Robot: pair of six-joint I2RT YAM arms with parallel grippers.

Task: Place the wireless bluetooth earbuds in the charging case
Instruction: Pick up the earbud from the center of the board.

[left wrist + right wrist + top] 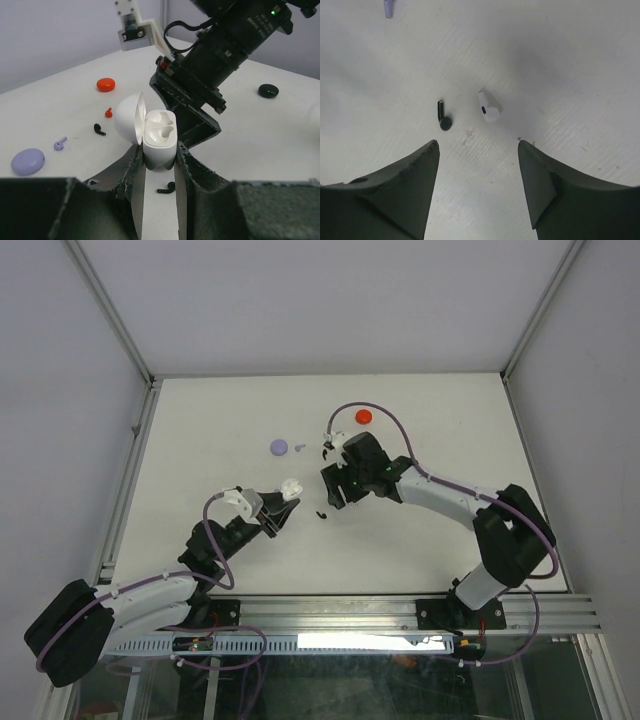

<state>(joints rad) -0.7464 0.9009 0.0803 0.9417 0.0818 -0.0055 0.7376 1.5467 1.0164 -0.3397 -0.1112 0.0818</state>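
The right hand hangs over the white desk, its two dark fingers spread with nothing between them. Just beyond the tips lie a white bud and a black bud, near each other but not touching. A lilac bud is cut off by the top edge

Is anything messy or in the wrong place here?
Yes. Tiny buds lie loose on the table, not in cases: a white earbud and a black earbud by the open right pincer, a red earbud and a lilac earbud farther off. The white case, gripped by the left pincer, stands open with its wells looking empty.
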